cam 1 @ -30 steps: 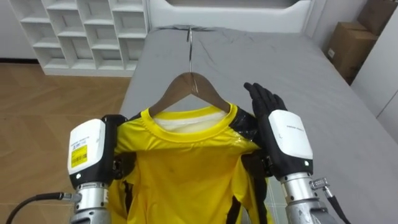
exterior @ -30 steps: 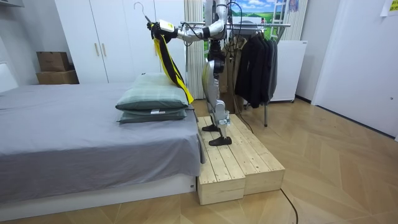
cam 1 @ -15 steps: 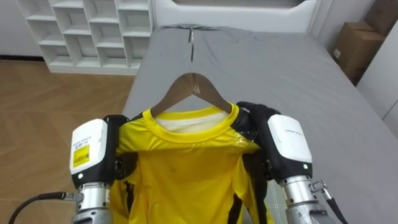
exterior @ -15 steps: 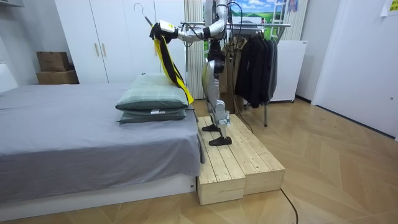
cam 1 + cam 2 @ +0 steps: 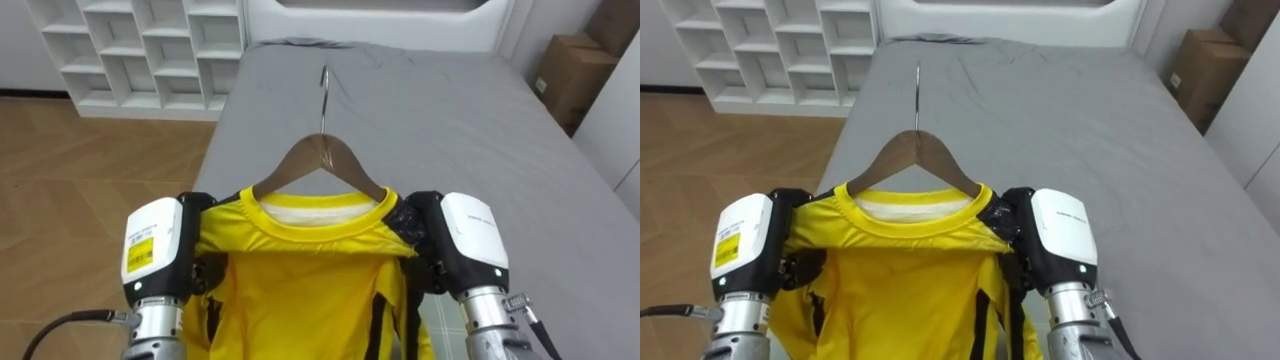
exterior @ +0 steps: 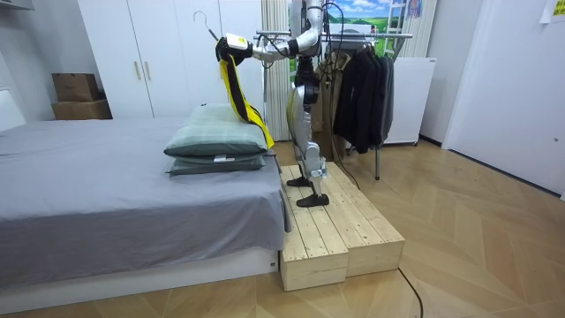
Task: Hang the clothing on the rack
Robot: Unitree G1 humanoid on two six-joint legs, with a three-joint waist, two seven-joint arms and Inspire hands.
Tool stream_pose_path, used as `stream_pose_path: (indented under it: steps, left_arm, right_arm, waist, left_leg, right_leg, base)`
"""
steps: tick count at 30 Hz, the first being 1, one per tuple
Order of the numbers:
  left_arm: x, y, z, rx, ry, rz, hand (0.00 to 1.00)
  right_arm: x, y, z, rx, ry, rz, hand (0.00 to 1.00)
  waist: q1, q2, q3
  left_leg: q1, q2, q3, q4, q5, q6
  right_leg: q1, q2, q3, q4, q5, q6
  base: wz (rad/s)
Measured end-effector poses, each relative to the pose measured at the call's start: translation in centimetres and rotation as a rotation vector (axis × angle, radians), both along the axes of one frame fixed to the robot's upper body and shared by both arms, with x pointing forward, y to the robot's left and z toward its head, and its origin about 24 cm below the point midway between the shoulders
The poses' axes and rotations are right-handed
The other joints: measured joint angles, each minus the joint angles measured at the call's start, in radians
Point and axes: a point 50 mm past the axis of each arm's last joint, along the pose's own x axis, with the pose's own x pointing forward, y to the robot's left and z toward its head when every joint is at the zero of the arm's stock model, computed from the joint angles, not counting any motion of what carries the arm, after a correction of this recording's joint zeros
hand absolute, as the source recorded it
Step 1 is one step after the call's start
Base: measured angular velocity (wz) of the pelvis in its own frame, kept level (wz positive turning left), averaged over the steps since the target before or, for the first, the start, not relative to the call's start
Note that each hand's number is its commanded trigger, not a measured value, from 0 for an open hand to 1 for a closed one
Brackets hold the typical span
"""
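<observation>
A yellow shirt [image 5: 300,290] with black stripes hangs on a wooden hanger [image 5: 320,160] whose metal hook [image 5: 323,90] points up. I hold it out in front of me over the bed. My left hand [image 5: 160,250] is curled round the shirt's left shoulder, with part of its fingers behind the cloth. My right hand [image 5: 465,240] is curled on the right shoulder. In the room view I stand on a wooden platform [image 6: 340,230] beside the bed, arms stretched out, and the shirt [image 6: 237,93] dangles above the pillows [image 6: 216,141].
The grey bed [image 5: 450,110] stretches ahead below the shirt. A white cube shelf [image 5: 130,50] stands at the far left and a cardboard box [image 5: 565,65] at the far right. Behind me a clothes rack [image 6: 362,79] carries dark garments.
My right hand was open beside the shirt's right shoulder; its fingers have curled onto that shoulder. The hanger and shirt have shifted slightly to the right. The left hand has kept its grip.
</observation>
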Motion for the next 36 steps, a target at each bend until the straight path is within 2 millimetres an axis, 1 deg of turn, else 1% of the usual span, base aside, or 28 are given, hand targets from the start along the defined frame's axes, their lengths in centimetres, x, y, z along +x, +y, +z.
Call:
stream_pose_path:
  steps: [4, 9, 26, 27, 28, 29, 33, 36]
  left_arm:
    - [-0.03, 0.11, -0.36, -0.010, 0.027, 0.014, 1.00]
    - [-0.04, 0.12, -0.38, -0.012, 0.030, 0.015, 1.00]
    - [-0.03, 0.17, -0.43, -0.009, 0.037, 0.018, 1.00]
    - [-0.03, 0.17, -0.43, -0.009, 0.037, 0.018, 0.82]
    - [-0.03, 0.17, -0.43, -0.009, 0.038, 0.018, 0.54]
    - [-0.03, 0.17, -0.43, -0.009, 0.038, 0.018, 0.00]
    - [-0.02, 0.14, -0.43, -0.017, 0.037, 0.020, 0.00]
    - [-0.02, -0.25, -0.52, -0.057, 0.039, 0.022, 0.00]
  right_arm:
    - [-0.04, 0.09, -0.53, 0.010, 0.034, 0.001, 1.00]
    - [-0.03, 0.12, -0.55, 0.010, 0.038, 0.002, 1.00]
    - [-0.01, 0.27, -0.70, 0.002, 0.055, -0.004, 1.00]
    - [-0.01, 0.27, -0.70, 0.002, 0.055, -0.004, 1.00]
    - [-0.01, 0.27, -0.70, 0.002, 0.055, -0.004, 1.00]
    - [-0.01, 0.27, -0.70, 0.002, 0.055, -0.004, 1.00]
    - [-0.02, 0.28, -0.74, -0.001, 0.057, -0.004, 1.00]
    - [-0.06, 0.54, -0.91, -0.011, 0.075, 0.006, 1.00]
  waist:
    - [0.000, 0.001, 0.0007]
    - [-0.001, 0.004, 0.0024]
    - [-0.001, 0.004, 0.0020]
    - [-0.001, 0.004, 0.0020]
    - [-0.001, 0.004, 0.0019]
    - [-0.001, 0.004, 0.0017]
    - [-0.002, 0.005, 0.0012]
    - [-0.001, 0.005, 0.0011]
  left_leg:
    - [0.000, 0.000, 0.000, 0.000, 0.000, 0.000]
    - [-0.001, 0.000, 0.000, 0.000, 0.000, 0.000]
    - [-0.001, 0.000, 0.001, 0.000, 0.000, 0.000]
    - [-0.001, 0.000, 0.001, 0.000, 0.000, 0.000]
    - [-0.001, 0.000, 0.000, 0.000, 0.000, 0.000]
    - [-0.001, 0.000, 0.000, 0.000, 0.000, 0.000]
    - [0.004, 0.000, 0.001, 0.000, 0.000, 0.000]
    - [0.008, 0.000, 0.001, 0.000, 0.000, 0.000]
  right_leg:
    - [0.000, 0.000, 0.000, 0.000, 0.000, 0.000]
    - [0.002, 0.000, 0.001, 0.000, 0.000, 0.000]
    - [0.002, 0.000, 0.001, 0.000, 0.000, 0.000]
    - [0.003, 0.000, 0.001, 0.000, 0.000, 0.000]
    - [0.003, 0.000, 0.001, 0.000, 0.000, 0.000]
    - [0.003, 0.000, 0.001, 0.000, 0.000, 0.000]
    - [0.003, 0.000, 0.001, 0.000, 0.000, 0.000]
    - [0.011, 0.000, 0.001, 0.000, 0.000, 0.000]
  base:
    - [0.00]
    - [0.00]
    - [0.00]
    - [0.00]
    - [0.00]
    - [0.00]
    - [0.00]
    - [0.00]
